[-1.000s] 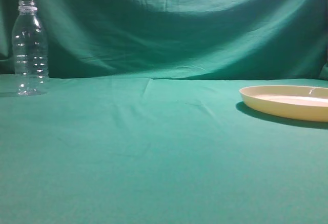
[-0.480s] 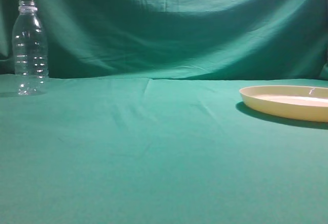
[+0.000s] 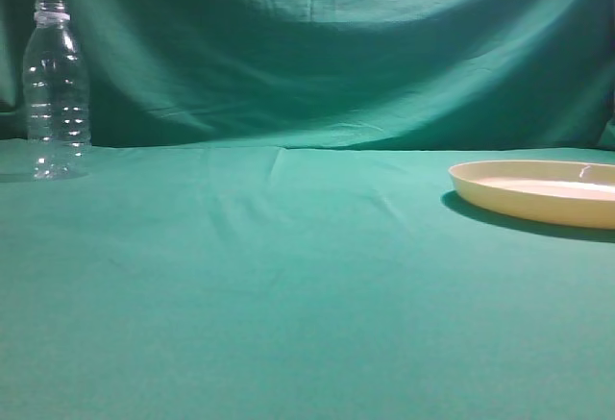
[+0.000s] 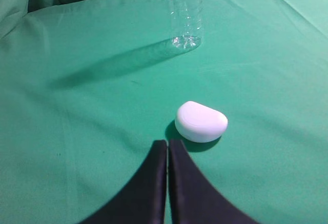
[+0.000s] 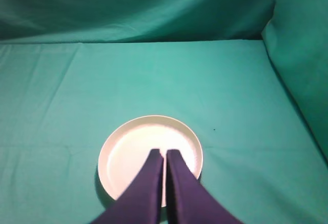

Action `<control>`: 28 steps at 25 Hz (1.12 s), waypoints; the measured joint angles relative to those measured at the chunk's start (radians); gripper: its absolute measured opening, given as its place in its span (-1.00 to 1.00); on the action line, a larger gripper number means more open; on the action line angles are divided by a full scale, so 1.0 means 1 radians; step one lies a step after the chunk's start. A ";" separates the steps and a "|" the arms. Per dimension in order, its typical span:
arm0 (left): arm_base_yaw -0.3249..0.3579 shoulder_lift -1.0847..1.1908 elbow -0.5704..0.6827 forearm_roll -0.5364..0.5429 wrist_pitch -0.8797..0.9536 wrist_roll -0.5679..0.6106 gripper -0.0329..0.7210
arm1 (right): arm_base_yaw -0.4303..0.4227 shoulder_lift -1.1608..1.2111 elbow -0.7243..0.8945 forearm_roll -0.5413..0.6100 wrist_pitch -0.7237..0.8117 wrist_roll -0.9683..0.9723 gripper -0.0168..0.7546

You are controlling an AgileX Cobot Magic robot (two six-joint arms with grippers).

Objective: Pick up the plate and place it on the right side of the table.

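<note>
One plate (image 3: 548,192) is recorded, cream-yellow, round and shallow, lying flat on the table (image 3: 288,285) at the right edge of the exterior view, partly cut off by the frame. In the right wrist view the same plate (image 5: 134,155) is seen from above, whole and empty, its near part covered by the gripper fingers.

One bottle (image 3: 56,90) is recorded, clear plastic, upright, uncapped, at the far left of the table, well apart from the plate. Its lower part (image 4: 184,19) is seen in the left wrist view.

One white rounded object (image 4: 201,121) is noted on the cloth, just ahead of the left gripper (image 4: 167,144) and apart from the bottle; its kind cannot be told.

Two grippers are counted. The left gripper is closed, fingers pressed together, nothing held. The right gripper (image 5: 164,155) is likewise closed and empty, placed over the plate; contact with it cannot be told.

One green cloth backdrop (image 3: 317,45) is hung behind the table.
</note>
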 joint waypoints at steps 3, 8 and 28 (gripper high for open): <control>0.000 0.000 0.000 0.000 0.000 0.000 -0.91 | 0.000 -0.059 0.002 -0.006 0.025 0.000 -0.96; 0.000 0.000 0.000 0.000 0.000 0.000 -0.91 | 0.000 -0.202 0.062 -0.042 0.029 -0.003 -0.96; 0.000 0.000 0.000 0.000 0.000 0.000 -0.91 | 0.000 -0.566 0.752 -0.115 -0.382 -0.002 -0.96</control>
